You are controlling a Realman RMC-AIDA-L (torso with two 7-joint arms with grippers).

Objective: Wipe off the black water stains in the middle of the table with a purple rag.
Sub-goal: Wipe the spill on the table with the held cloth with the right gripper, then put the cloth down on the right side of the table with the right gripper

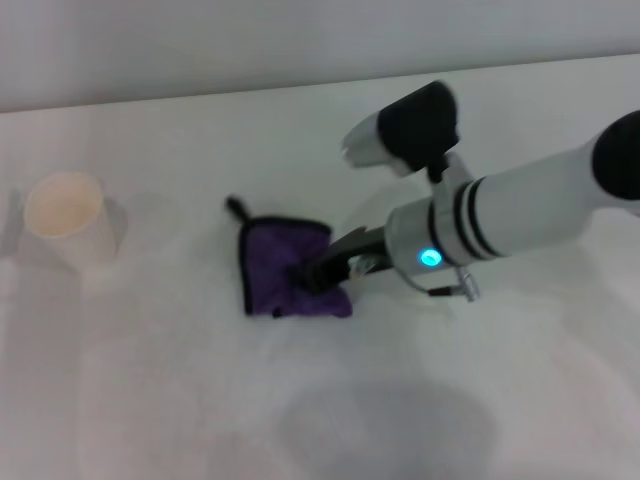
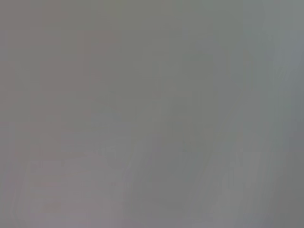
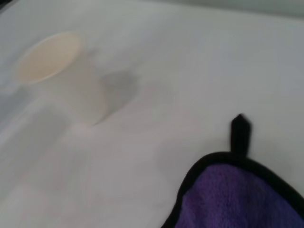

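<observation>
The purple rag point(image 1: 280, 265), edged in black with a small black loop point(image 1: 236, 208), lies flat on the white table point(image 1: 200, 400) near the middle. My right gripper point(image 1: 318, 274) reaches in from the right and is shut on the rag's right part, pressing it to the tabletop. In the right wrist view the rag point(image 3: 237, 199) and its loop point(image 3: 240, 133) fill the near corner; my own fingers do not show there. No black water stain shows in any view. My left gripper is out of view, and the left wrist view shows only plain grey.
A pale paper cup point(image 1: 68, 218) stands upright at the table's left; it also shows in the right wrist view point(image 3: 61, 76). The table's far edge point(image 1: 200, 98) runs along the back. My right arm point(image 1: 520, 215) spans the right side.
</observation>
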